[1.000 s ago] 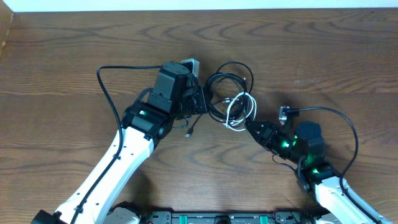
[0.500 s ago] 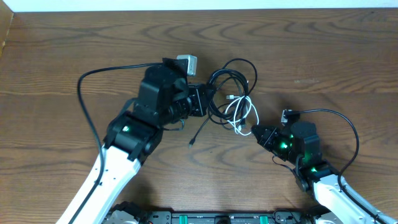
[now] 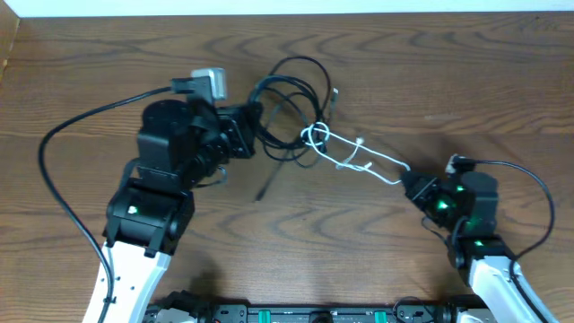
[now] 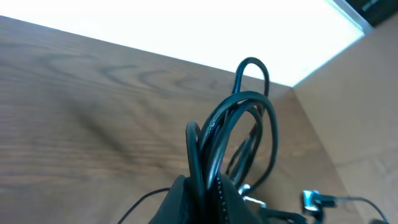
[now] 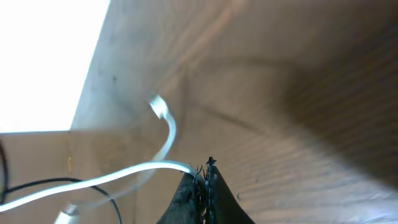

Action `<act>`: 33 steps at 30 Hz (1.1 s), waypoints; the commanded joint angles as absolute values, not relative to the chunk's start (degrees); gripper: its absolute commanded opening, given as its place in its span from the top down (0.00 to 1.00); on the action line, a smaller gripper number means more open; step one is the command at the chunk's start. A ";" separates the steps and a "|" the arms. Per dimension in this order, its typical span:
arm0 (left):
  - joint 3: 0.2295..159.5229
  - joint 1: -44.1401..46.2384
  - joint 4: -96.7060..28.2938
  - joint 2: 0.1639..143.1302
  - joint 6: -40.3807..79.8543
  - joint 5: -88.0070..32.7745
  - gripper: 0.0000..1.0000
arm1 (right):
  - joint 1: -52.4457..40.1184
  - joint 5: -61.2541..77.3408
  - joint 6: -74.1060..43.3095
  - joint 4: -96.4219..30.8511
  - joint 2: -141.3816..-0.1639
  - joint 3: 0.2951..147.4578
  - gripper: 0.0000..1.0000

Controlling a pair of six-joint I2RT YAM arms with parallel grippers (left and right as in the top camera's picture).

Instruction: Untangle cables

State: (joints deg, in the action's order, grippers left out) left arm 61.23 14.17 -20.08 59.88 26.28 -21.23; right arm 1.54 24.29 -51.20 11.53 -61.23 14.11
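Note:
A bundle of black cables (image 3: 289,99) hangs looped above the table's middle back. My left gripper (image 3: 249,127) is shut on these black loops, which stand up between its fingers in the left wrist view (image 4: 233,130). A white cable (image 3: 354,154) stretches taut from the black bundle to my right gripper (image 3: 411,187), which is shut on it. The white cord leaves the closed jaws (image 5: 202,177) to the left in the right wrist view (image 5: 124,177), with a plug end (image 5: 158,107) above. One black plug end (image 3: 265,190) trails toward the front.
Thick black arm cords (image 3: 67,144) loop beside the left arm and another (image 3: 529,184) curves by the right arm. The wooden table (image 3: 430,72) ends at a white edge at the back.
My left gripper moved left and back with the black cables. My right gripper moved right with the white cable. The white cable went from coiled to stretched taut between them.

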 commanded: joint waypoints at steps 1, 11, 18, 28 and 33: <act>62.17 12.01 -19.16 58.37 25.54 -22.39 0.92 | 5.89 24.34 -47.48 10.68 -58.81 14.37 0.99; 62.13 11.92 -19.16 60.12 25.12 -27.49 0.92 | 10.13 38.76 -44.69 21.28 -49.67 15.33 0.95; 62.11 14.26 -18.48 64.40 24.97 -35.55 0.92 | 9.45 53.56 -63.44 54.85 -48.86 15.33 0.90; 62.13 15.73 -16.56 69.21 15.22 -62.15 0.92 | 7.62 54.33 -56.90 43.97 -51.29 15.31 0.83; 62.13 15.73 -11.49 69.19 18.39 -62.15 0.92 | 2.98 57.71 -52.82 39.20 -53.04 15.31 0.63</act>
State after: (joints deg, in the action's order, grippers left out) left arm 61.23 15.66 -14.00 69.71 17.69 -57.63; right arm 5.21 54.28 -56.86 39.33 -52.45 15.11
